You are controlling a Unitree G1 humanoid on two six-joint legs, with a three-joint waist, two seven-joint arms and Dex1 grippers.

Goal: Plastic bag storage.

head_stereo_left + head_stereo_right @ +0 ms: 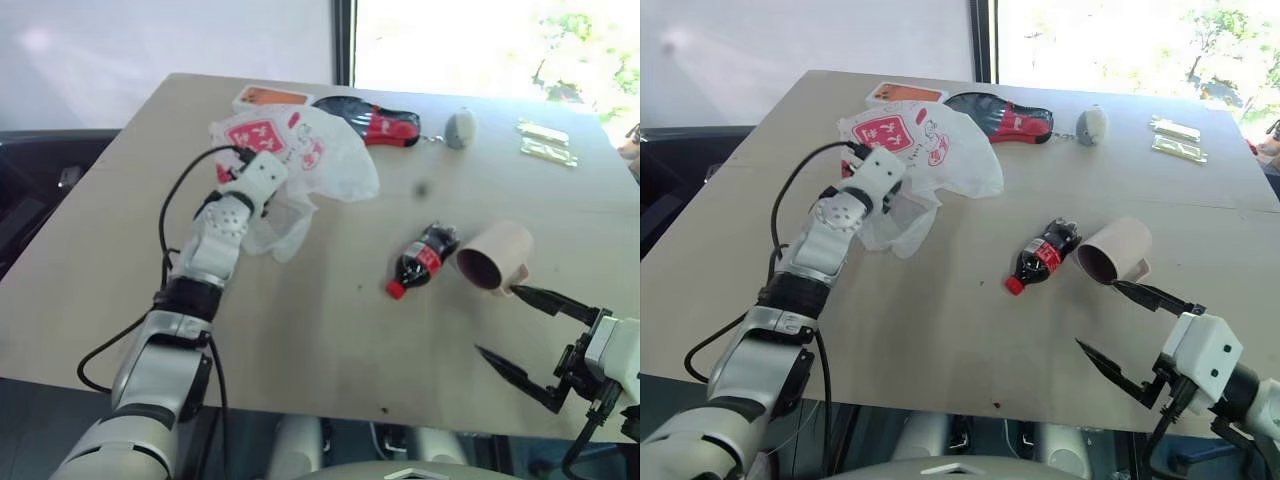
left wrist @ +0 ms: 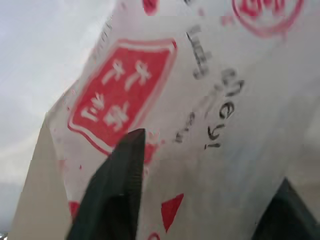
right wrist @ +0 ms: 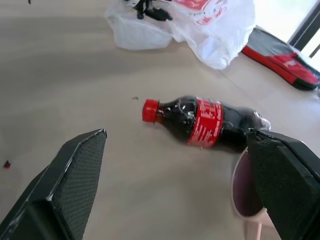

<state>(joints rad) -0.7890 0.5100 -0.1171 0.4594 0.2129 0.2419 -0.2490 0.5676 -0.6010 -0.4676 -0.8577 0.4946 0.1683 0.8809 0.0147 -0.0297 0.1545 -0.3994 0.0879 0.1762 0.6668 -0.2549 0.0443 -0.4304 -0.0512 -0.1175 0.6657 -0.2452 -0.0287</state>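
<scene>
Nearest the robot, at the table's (image 1: 330,370) front edge on the right side, the right gripper (image 1: 512,323) hangs just above the tabletop with its two black fingers spread wide and nothing between them; in the right wrist view its fingertips (image 3: 82,150) frame a small cola bottle (image 3: 205,122). That bottle lies on its side with its red cap toward the front-left, and its base end touches or nearly touches a pink mug (image 1: 495,257), which is tipped over with its open mouth facing the front. One finger of the right gripper points close to the mug's rim without touching it. Farther back on the left, the left gripper (image 1: 243,158) reaches forward into the plastic bag (image 1: 320,155), a crumpled translucent white carrier with red printed logos, lying in a loose heap on the left-centre of the table. In the left wrist view the bag's film sits right against the fingers (image 2: 120,175), which stand partly apart; whether they have actually pinched the plastic cannot be told. Behind the bag lie an orange phone (image 1: 270,96) and a black-and-red pouch (image 1: 375,122), and farther right a small grey mouse-shaped object (image 1: 460,127) and two clear packets (image 1: 545,142) near the far edge.
</scene>
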